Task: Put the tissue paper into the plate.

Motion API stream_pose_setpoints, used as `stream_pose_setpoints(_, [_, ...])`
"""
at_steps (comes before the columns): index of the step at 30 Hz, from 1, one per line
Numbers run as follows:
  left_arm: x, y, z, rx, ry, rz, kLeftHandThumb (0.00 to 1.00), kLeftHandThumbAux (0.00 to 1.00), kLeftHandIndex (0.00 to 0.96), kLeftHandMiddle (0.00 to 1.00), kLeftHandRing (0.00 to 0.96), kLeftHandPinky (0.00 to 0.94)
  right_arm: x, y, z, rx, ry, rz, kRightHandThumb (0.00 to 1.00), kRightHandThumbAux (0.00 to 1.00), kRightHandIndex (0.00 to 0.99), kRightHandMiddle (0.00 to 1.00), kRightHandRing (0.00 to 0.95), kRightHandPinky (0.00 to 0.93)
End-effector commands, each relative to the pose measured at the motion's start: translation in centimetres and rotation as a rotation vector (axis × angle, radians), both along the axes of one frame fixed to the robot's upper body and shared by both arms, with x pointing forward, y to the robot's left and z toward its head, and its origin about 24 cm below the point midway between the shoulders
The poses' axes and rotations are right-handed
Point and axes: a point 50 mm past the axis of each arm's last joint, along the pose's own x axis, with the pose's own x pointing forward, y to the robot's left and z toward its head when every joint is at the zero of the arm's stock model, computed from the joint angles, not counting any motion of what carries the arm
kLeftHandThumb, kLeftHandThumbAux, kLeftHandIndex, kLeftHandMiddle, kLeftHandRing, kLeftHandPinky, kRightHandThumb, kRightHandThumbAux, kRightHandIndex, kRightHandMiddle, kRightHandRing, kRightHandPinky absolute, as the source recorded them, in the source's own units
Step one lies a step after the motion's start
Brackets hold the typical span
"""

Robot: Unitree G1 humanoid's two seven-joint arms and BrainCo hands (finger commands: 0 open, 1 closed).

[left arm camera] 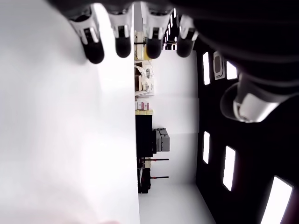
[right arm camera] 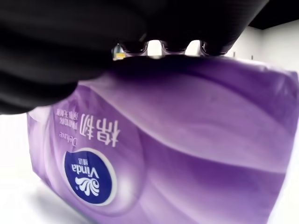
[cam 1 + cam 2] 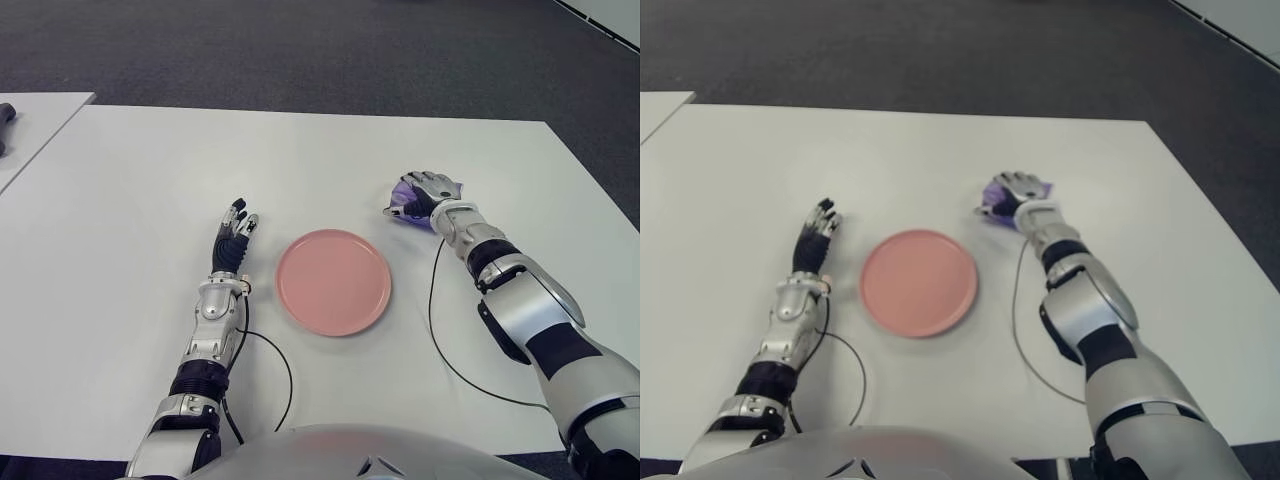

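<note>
My right hand [image 3: 432,192] is open over the purple tissue pack [image 2: 187,154] on the white table [image 3: 150,200], right of the pink plate [image 3: 333,281]. My left hand [image 3: 233,243] is lying left of the plate, fingers straight and apart, holding nothing.

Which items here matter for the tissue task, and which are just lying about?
Job: purple plastic tissue pack, under the right hand open over it; round pink plate, empty.
Lying about: dark object on neighbouring table; black cables; left hand, open beside the plate.
</note>
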Motion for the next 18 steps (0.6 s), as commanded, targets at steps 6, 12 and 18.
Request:
stream_pose_setpoints(6, [-0.8,0.6,-1.3,0.005,0.056,0.005,0.000,0.448,0.000,0.000,0.000,0.000,-2.1,-1.5,-3.5,-0.027,0.162,-0.060,0.343,0.226,0.000,0.000,0.000,0.000])
stream_pose_setpoints(12, [-0.9,0.7,-1.3,0.004,0.061,0.009,0.000,0.434,0.000,0.000,0.000,0.000,-2.4,-1.6,-4.0,-0.018,0.188,-0.072,0.354,0.220,0.000,0.000,0.000,0.000])
stream_pose_setpoints(18, [-0.9,0.8,-1.4,0.002,0.073,0.013,0.000,0.428,0.000,0.000,0.000,0.000,-2.7,-1.6,-4.3,0.015,0.193,-0.086,0.344,0.219,0.000,0.000,0.000,0.000])
